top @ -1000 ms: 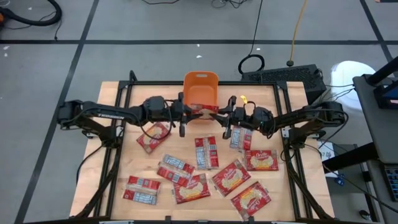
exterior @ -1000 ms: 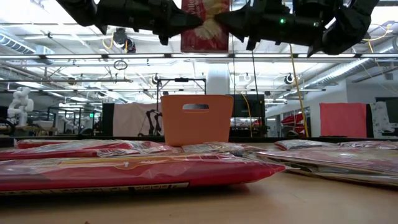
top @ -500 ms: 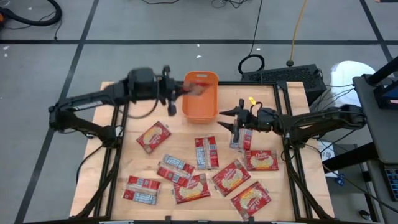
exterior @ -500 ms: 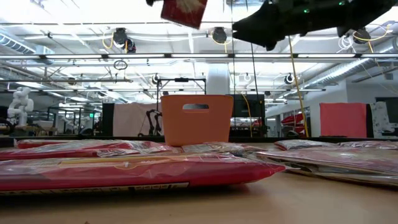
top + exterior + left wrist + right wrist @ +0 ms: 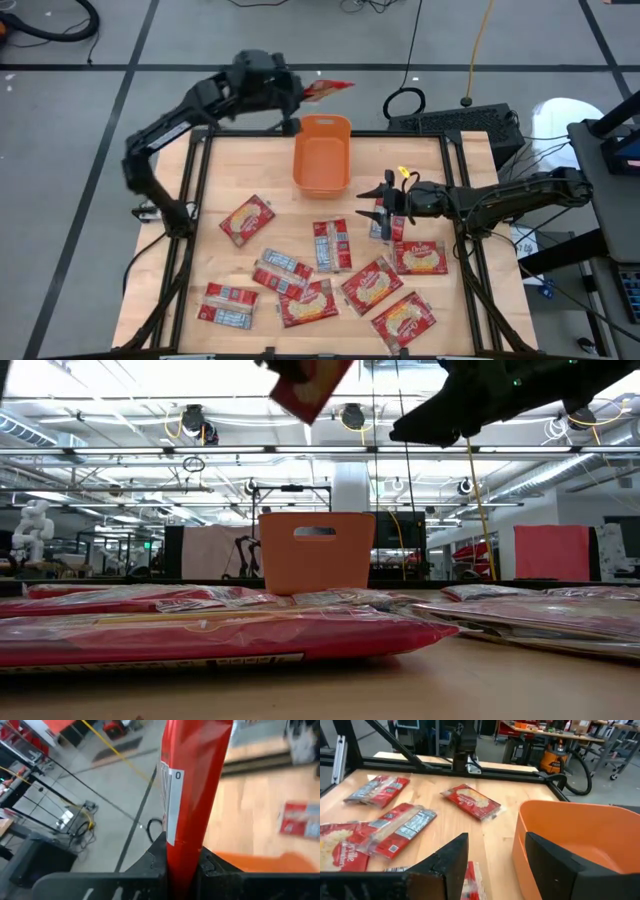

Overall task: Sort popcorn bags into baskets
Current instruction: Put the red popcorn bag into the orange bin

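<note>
Basket (image 5: 322, 162) is seen at about six o'clock of the popcorn bag (image 5: 327, 90) clamped end-on in the left gripper (image 5: 291, 95); right gripper (image 5: 376, 206) waits spread, empty.

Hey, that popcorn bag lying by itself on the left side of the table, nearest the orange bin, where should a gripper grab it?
The lone popcorn bag lies flat and diagonal, clear of neighbours. Probably best to come straight down and pinch across its narrow width, mid-length.

in the low view the packet (image 5: 310, 382) i pinch is cut off by the top edge, and my left fingers' tips are seen there.
</note>
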Available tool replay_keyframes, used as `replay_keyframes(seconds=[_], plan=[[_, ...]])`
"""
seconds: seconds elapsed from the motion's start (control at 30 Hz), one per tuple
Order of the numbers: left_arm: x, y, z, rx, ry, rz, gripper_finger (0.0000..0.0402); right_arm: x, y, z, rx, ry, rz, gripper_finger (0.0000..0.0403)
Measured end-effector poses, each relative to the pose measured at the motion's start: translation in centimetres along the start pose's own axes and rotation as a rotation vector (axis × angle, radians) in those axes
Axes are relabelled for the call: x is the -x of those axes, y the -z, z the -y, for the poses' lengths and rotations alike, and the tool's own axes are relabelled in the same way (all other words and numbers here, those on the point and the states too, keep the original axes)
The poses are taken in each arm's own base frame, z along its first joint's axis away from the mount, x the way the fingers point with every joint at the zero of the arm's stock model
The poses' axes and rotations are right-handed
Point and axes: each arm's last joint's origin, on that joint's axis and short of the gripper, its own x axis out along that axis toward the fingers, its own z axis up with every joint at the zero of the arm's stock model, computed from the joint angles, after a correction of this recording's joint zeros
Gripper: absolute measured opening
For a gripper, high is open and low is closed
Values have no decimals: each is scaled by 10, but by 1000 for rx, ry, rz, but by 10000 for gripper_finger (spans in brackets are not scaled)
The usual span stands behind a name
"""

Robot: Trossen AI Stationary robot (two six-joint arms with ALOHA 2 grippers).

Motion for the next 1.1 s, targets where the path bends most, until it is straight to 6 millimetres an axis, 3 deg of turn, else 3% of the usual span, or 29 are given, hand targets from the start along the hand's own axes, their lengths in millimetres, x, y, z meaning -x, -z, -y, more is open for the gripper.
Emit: replay_keyframes(seconds=[0.13,0.37,0.53,0.67,0.8,1.1], plan=[[-45,15,-2,-60,66,-156,33,0,0,0,0,1,1,188],[-113,61,7,-166,215,-401,40,0,2,0,-14,-1,-17,187],[-148,84,16,-172,284,-472,26,0,2,0,-18,-3,-21,187],[-161,93,22,-181,315,-507,38,0,3,-1,-28,-7,-27,187],[-162,94,22,-174,307,-514,52,0,5,-2,-31,-11,-50,187],[-163,101,22,-133,342,-547,37,1,17,-2,-41,-12,-63,187]])
